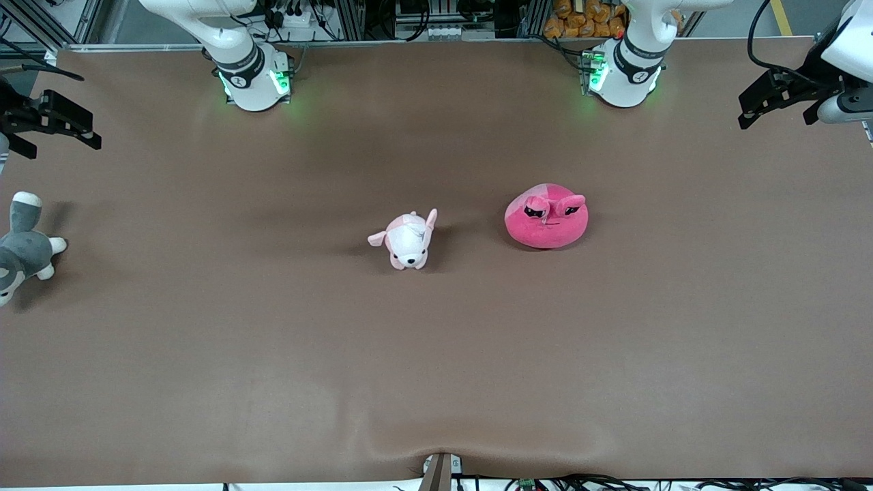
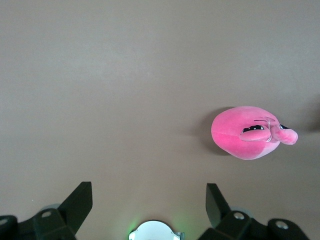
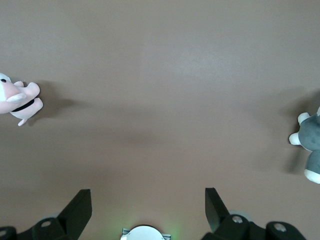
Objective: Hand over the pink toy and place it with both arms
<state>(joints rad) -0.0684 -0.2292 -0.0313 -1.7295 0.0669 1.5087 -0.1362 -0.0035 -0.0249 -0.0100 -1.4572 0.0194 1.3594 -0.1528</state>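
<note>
The pink toy [image 1: 546, 219], a round hot-pink plush with black angry eyes, lies on the brown table [image 1: 436, 354] near the middle, toward the left arm's end. It also shows in the left wrist view [image 2: 250, 132]. My left gripper [image 1: 777, 102] is open and empty, held high over the table's edge at the left arm's end; its fingers frame bare table in the left wrist view [image 2: 149, 200]. My right gripper [image 1: 51, 123] is open and empty, high over the right arm's end; in the right wrist view [image 3: 148, 205] it frames bare table.
A pale pink-and-white puppy plush [image 1: 408, 240] lies at the table's middle, beside the pink toy; it shows in the right wrist view [image 3: 17, 100]. A grey-and-white plush animal [image 1: 22, 249] lies at the right arm's end, off to the side of the right gripper; it shows in the right wrist view [image 3: 310, 150].
</note>
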